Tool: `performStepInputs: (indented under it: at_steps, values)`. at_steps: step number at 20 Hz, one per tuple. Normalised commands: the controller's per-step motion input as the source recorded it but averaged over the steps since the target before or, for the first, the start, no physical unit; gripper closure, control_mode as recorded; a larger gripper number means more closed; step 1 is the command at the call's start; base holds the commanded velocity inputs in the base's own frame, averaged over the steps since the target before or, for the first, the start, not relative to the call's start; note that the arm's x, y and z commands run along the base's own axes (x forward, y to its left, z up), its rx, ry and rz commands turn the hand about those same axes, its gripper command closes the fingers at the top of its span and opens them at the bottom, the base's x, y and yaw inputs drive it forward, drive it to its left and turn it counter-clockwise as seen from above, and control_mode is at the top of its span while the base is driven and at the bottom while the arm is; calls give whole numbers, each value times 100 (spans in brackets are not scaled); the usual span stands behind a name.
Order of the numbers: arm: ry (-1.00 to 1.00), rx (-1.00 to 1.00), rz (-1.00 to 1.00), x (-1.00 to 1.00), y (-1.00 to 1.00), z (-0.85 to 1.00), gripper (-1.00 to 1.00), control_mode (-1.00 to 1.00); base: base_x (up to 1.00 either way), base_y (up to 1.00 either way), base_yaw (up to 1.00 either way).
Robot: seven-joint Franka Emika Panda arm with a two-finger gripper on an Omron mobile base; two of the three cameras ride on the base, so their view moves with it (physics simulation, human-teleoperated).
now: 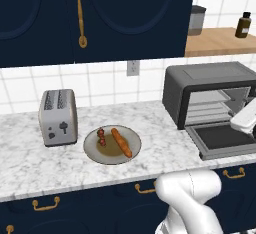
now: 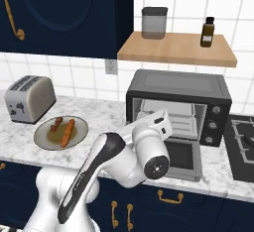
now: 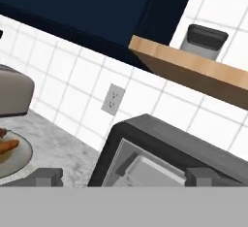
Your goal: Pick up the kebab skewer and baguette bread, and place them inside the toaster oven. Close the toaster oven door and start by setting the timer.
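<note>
The kebab skewer and the orange-brown baguette bread lie side by side on a grey plate on the counter. To the right stands the dark toaster oven, its toaster oven door dropped flat and the wire rack bare. My hand hovers in front of the oven's mouth, well right of the plate. In the hand view my gripper is open, its fingertips wide apart and nothing between them, facing the oven. The baguette peeks in at the left edge.
A silver two-slot toaster stands left of the plate. A wooden shelf above the oven carries a grey canister and a brown bottle. A stove top borders the oven on the right. Dark cabinets hang overhead.
</note>
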Motion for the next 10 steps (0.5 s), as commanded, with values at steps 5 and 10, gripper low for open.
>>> performStepInputs:
  at_steps: [5,10]
  values:
    - [-3,4,1,73,-38,-26,-100,-100,0,0,0]
    - [1,6,5,49,-51,-39,-100,-100,0,0,0]
